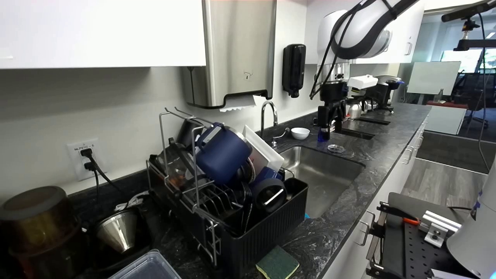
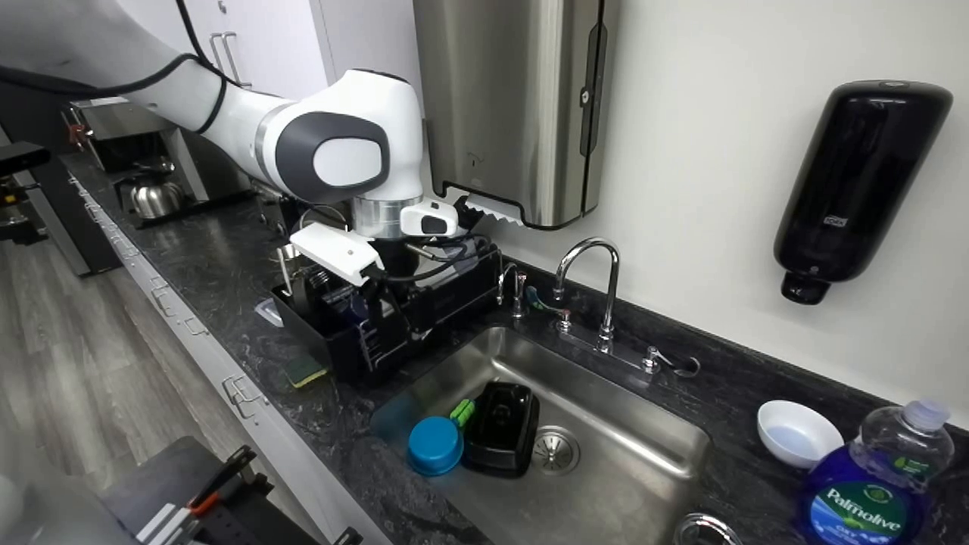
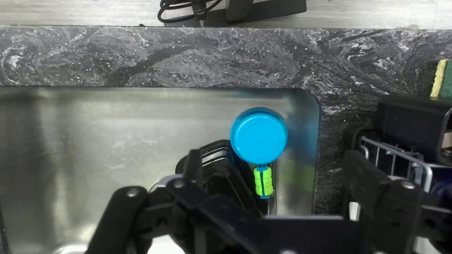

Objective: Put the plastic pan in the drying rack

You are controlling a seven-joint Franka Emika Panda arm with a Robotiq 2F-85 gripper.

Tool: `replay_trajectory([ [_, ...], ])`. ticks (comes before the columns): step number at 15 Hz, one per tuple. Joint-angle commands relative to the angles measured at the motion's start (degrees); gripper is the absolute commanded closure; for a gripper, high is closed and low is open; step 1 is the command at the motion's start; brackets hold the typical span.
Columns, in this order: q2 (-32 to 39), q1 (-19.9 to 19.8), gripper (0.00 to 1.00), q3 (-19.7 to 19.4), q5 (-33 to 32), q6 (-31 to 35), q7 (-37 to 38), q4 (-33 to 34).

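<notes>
Has a smooth white arm (image 2: 242, 135) with black cables (image 2: 83, 91) strapped along it. Shows a dark grey joint cover (image 2: 294, 157) and a silver band (image 2: 376, 218). Ends in black fingers (image 3: 383, 194) with silver screws (image 3: 132, 192).

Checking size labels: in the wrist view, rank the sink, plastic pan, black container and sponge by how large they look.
1. Sink, clearly largest.
2. Plastic pan and black container: not ranked, container partly hidden.
3. Sponge: smallest as shown; the picture's edge cuts it off.
</notes>
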Motion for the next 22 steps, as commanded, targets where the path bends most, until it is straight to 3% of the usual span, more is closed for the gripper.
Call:
replay_trajectory([
  [1, -0.03, -0.42, 0.0, 0.42, 0.14, -0.17, -0.11, 0.07],
  [3, 1.1, -0.24, 0.0, 0.27, 0.7, 0.9, -0.48, 0.27],
  [7, 13.36, 0.37, 0.0, -0.54, 5.19, 5.45, -2.4, 3.31],
  [10, 24.64, -0.73, 0.0, -0.31, 8.94, 12.7, -5.1, 5.81],
  [13, 33.21, -3.0, 0.0, 1.17, 12.92, 15.01, -9.03, 10.05],
  [22, 44.2, -6.55, 0.0, 5.48, 14.9, 14.24, -13.36, 18.54],
])
